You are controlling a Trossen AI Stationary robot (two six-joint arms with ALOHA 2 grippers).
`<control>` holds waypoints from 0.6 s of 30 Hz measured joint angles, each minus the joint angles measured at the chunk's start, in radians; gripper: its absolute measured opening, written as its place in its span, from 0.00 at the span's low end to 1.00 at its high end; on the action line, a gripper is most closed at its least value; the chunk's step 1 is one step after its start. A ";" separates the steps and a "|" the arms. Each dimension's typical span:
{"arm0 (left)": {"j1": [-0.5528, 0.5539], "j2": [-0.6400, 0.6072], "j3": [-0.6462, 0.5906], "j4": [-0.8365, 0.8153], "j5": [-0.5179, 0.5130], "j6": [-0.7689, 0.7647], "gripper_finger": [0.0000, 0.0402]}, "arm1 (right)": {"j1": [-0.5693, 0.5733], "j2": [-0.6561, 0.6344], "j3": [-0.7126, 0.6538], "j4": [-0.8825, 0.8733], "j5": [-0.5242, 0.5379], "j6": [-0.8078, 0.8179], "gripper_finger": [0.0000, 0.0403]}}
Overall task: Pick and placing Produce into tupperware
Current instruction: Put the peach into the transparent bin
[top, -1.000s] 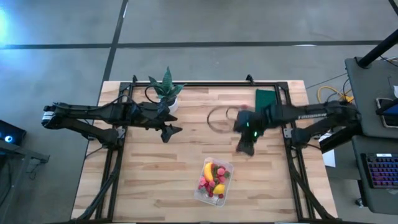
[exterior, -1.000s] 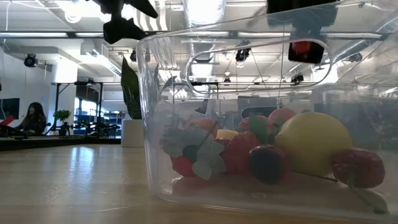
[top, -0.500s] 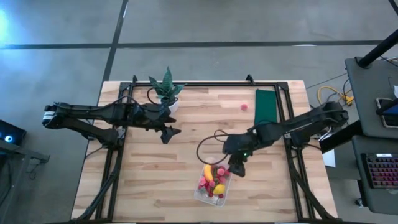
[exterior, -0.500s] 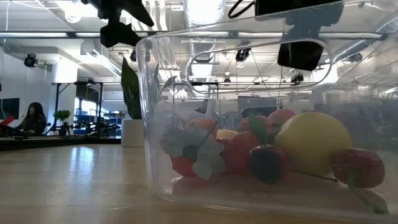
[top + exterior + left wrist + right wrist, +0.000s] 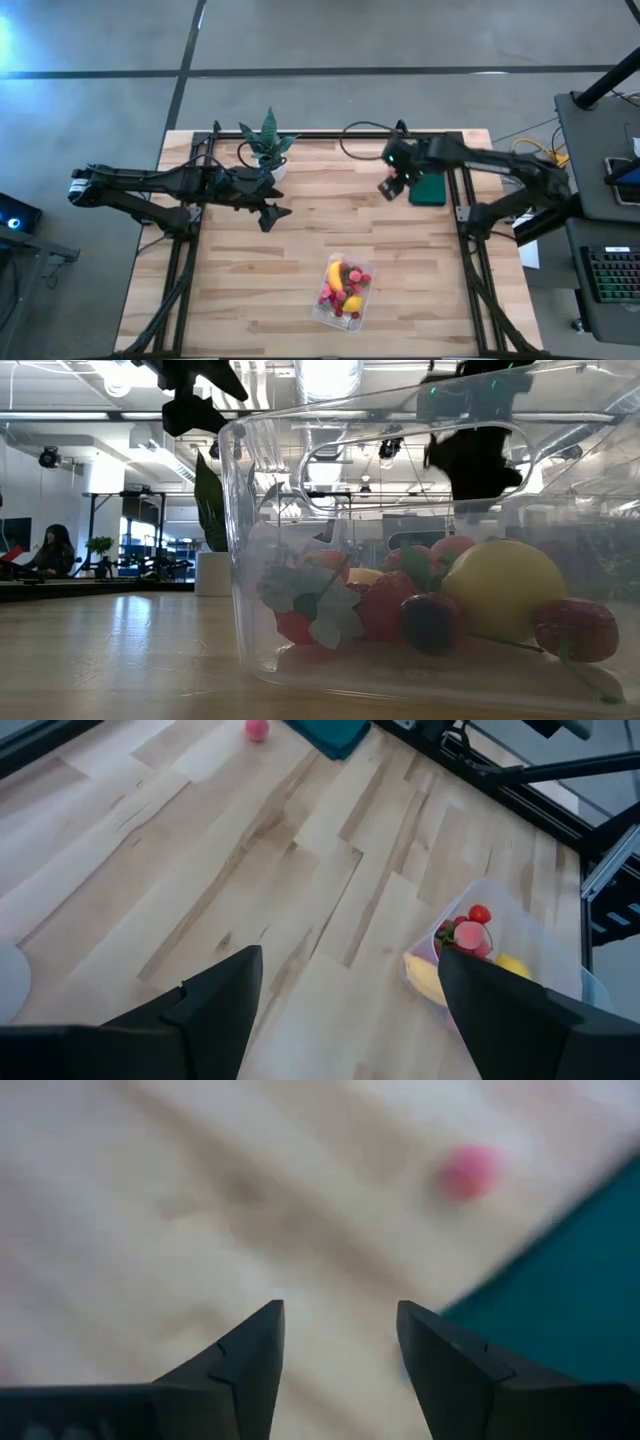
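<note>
The clear tupperware [image 5: 345, 291] stands near the table's front edge, right of the middle. In it lie a small banana [image 5: 335, 277], a yellow lemon-like fruit [image 5: 503, 590] and several red and dark berries [image 5: 388, 606]. One pink berry [image 5: 469, 1170] lies loose on the wood at the far right, beside the dark green rectangle [image 5: 429, 178]. My right gripper [image 5: 340, 1370] hangs open above the wood close to that berry, with nothing between its fingers. At the far left my left gripper [image 5: 350, 1010] waits open and empty above the table, by the potted plant [image 5: 266, 142].
The spiky plant in its white pot stands at the far edge, left of the middle. The flat green rectangle [image 5: 330, 732] lies along the far right edge. A black frame [image 5: 330, 135] borders the table. Bare wood stretches between the plant, the tupperware and the rectangle.
My right gripper swung from mid-table toward the near edge, over the tupperware, then back toward the far right edge beside the green rectangle, turning as it went. A red piece seen at its fingers in the low view a second ago is gone from them.
</note>
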 joint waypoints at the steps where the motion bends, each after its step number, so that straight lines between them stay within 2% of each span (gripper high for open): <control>1: 0.000 0.001 0.000 0.000 0.000 0.001 0.72 | -0.046 0.029 0.000 0.000 0.011 -0.035 0.47; 4: 0.000 0.004 0.000 -0.001 0.000 0.002 0.72 | -0.159 0.107 0.000 0.002 0.004 -0.111 0.47; 7: 0.000 0.005 0.000 -0.001 0.000 0.003 0.72 | -0.221 0.172 0.000 0.031 0.004 -0.168 0.48; 12: 0.000 0.006 0.000 -0.002 -0.001 0.003 0.72 | -0.263 0.243 0.004 0.125 -0.032 -0.217 0.54; 18: 0.000 0.006 0.000 -0.003 -0.003 0.003 0.72 | -0.269 0.306 0.009 0.166 -0.023 -0.243 0.62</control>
